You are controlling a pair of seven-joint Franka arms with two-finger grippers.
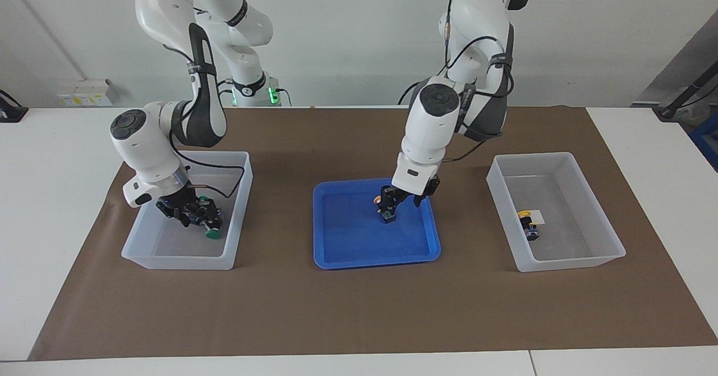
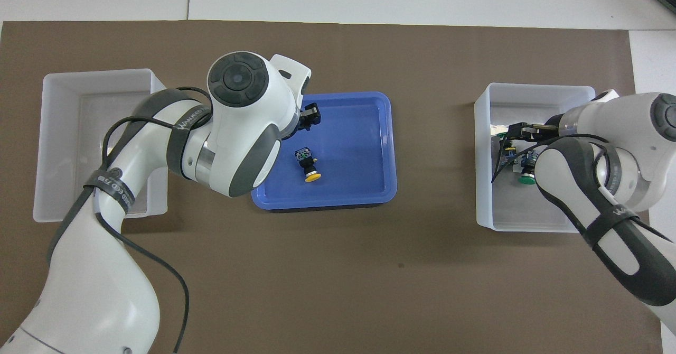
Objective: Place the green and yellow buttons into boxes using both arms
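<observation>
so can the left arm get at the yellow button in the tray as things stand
Probably yes. The left gripper hangs over the blue tray, near the yellow button, and nothing else lies in the tray.

Bare mat (image 1: 348,308) between blue tray (image 1: 359,257) and boxes (image 1: 566,261)
</observation>
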